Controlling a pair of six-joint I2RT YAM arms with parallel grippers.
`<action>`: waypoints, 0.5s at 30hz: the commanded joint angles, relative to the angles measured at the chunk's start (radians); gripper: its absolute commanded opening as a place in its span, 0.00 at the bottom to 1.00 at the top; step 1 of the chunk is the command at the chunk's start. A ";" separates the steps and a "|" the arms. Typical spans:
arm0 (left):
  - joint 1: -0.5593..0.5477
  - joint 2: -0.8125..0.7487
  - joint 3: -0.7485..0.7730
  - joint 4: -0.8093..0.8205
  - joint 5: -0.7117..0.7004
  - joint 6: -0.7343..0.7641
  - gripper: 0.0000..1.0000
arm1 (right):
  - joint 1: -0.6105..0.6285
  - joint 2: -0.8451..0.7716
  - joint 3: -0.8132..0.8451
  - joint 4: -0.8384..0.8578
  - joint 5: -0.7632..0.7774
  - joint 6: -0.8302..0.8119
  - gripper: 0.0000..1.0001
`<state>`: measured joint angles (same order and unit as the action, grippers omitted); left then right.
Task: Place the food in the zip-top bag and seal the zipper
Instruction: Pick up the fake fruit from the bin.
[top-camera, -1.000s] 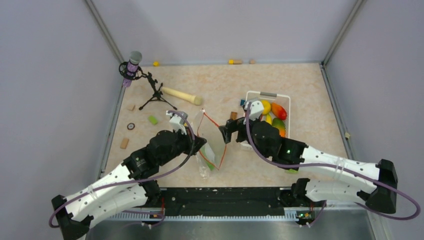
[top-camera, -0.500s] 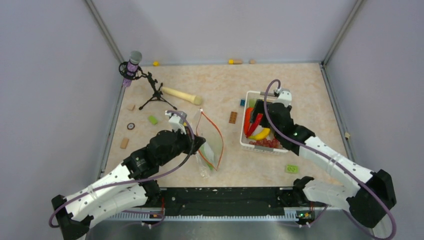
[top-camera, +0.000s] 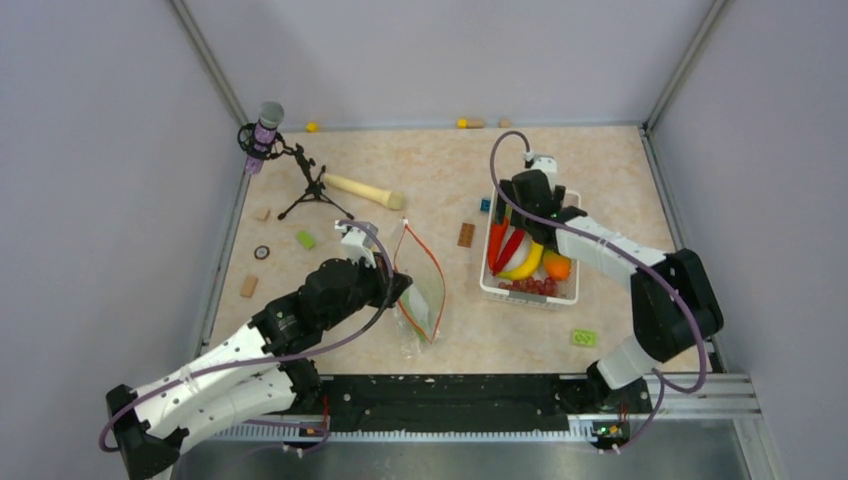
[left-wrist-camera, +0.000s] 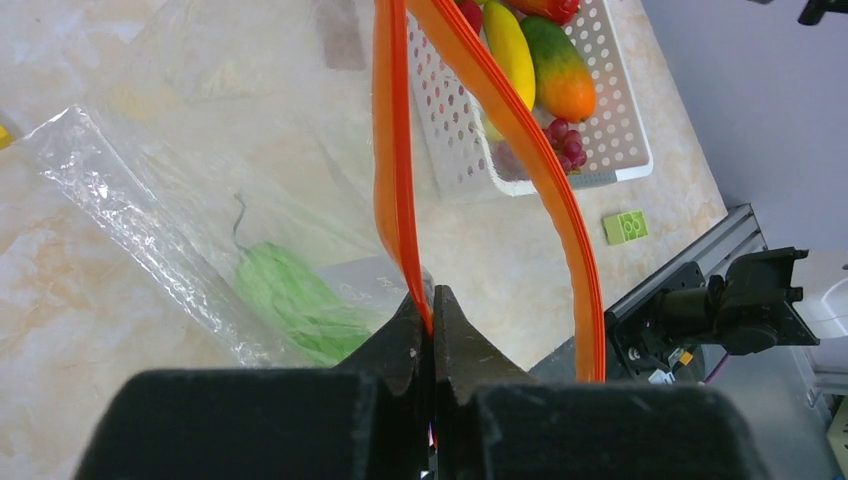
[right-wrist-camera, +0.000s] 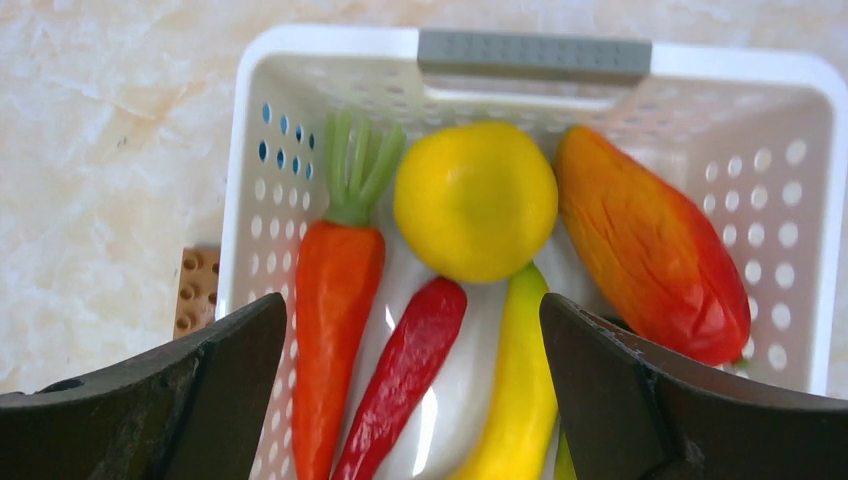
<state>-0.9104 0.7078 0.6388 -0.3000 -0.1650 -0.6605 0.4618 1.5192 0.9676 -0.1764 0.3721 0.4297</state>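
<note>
Pinching the zipper, left gripper holds its strip running near-to-far.

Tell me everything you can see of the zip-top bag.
The zip-top bag is a clear, crinkled plastic pouch with an orange-red zipper along its mouth. The mouth gapes: the two strips bow apart into a loop. The left gripper, fingers shut, pinches one strip and holds that edge up. The bottom seems to rest on the marbled table, left of the white basket. A green leafy-looking piece lies inside.
</note>
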 joint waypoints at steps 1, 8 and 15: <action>-0.001 -0.001 0.013 0.029 -0.004 -0.003 0.00 | -0.013 0.080 0.097 0.036 0.071 -0.084 0.96; -0.001 0.000 0.009 0.035 0.001 -0.006 0.00 | -0.037 0.169 0.137 0.072 0.087 -0.106 0.94; -0.001 -0.002 0.007 0.041 0.015 -0.006 0.00 | -0.066 0.231 0.156 0.095 0.056 -0.122 0.88</action>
<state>-0.9104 0.7097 0.6388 -0.2993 -0.1574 -0.6605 0.4129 1.7237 1.0702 -0.1322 0.4274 0.3309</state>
